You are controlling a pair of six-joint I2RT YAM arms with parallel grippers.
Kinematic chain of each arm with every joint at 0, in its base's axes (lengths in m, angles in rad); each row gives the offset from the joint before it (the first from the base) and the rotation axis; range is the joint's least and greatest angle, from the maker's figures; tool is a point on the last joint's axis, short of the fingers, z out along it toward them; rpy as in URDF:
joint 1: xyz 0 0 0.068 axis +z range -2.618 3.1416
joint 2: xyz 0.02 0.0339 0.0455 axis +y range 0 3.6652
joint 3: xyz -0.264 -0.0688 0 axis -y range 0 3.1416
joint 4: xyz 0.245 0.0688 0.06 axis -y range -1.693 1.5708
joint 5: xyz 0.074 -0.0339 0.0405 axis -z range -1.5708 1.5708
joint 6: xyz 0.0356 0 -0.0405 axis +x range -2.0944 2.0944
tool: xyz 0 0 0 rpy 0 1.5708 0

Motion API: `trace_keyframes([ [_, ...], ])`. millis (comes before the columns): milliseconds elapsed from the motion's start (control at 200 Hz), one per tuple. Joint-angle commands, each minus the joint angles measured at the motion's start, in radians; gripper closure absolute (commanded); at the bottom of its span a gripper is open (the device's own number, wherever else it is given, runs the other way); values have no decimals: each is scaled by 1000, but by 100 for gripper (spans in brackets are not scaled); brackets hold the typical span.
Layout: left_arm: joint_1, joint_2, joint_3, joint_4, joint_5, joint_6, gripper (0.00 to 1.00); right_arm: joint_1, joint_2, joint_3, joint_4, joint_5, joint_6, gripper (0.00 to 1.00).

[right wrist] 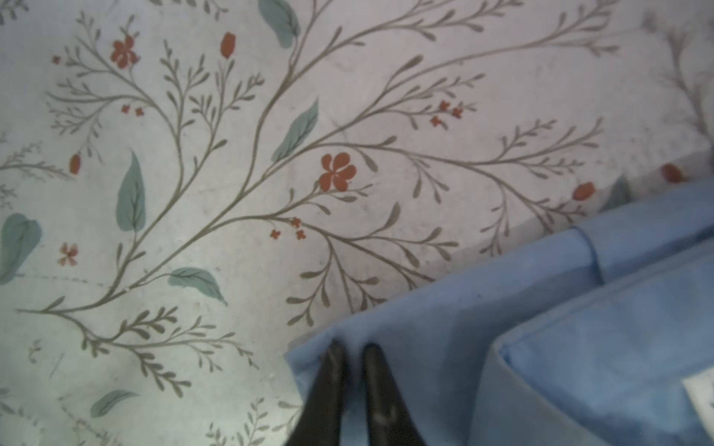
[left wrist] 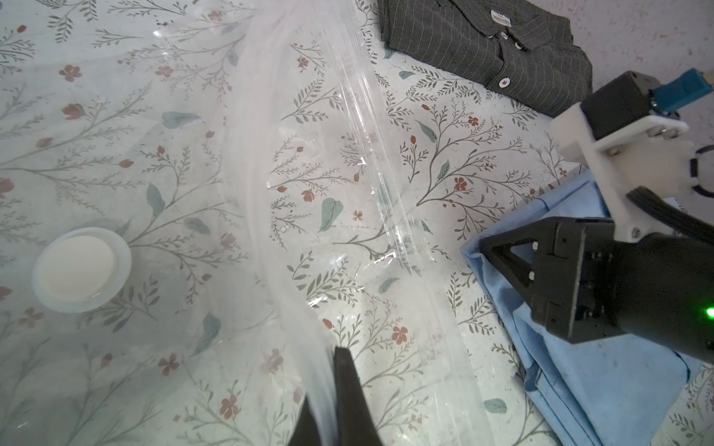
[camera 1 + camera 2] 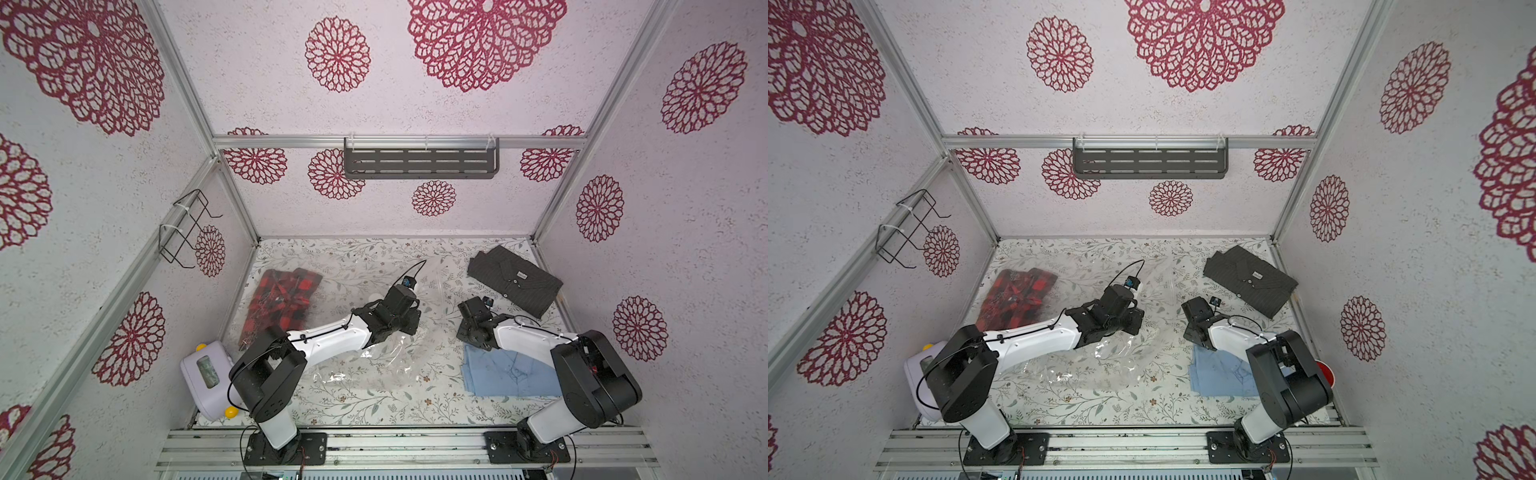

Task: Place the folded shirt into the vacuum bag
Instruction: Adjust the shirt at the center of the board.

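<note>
Your left gripper [image 2: 326, 382] pinches the crinkly clear vacuum bag [image 2: 266, 127] mid-table. Your right gripper [image 1: 353, 355] is closing on a corner of the blue folded shirt [image 1: 541, 309] beside it. A pinstriped grey shirt [image 2: 483, 46] lies behind, and a red plaid shirt [image 3: 282, 303] is inside the bag.

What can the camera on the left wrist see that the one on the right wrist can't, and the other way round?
Only the left wrist view: the clear vacuum bag with its white valve disc, the left fingers pinching the bag's film, and a dark striped shirt.
Only the right wrist view: close up, a fold of cloth between the closing right fingers, and a white label.
Both: the blue shirt, the right fingers at its edge, and the floral table cover.
</note>
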Motion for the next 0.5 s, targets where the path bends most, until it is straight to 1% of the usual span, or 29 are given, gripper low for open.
trace_keyframes([
  [0,9,19,14,9,7,15,100,66,7,15,6,-59,-44,100],
  [225,9,20,15,4,-20,24,100,186,-23,-13,12,-131,-121,100],
  [285,9,22,15,5,-23,23,100,199,-64,-34,-2,-142,-131,100],
  [365,8,25,15,6,-20,24,100,199,-165,-68,-10,-152,-149,100],
  [460,9,28,16,9,-10,24,100,178,-311,-95,-10,-154,-163,87],
  [490,9,31,16,10,-6,24,100,162,-353,-102,-8,-157,-166,78],
])
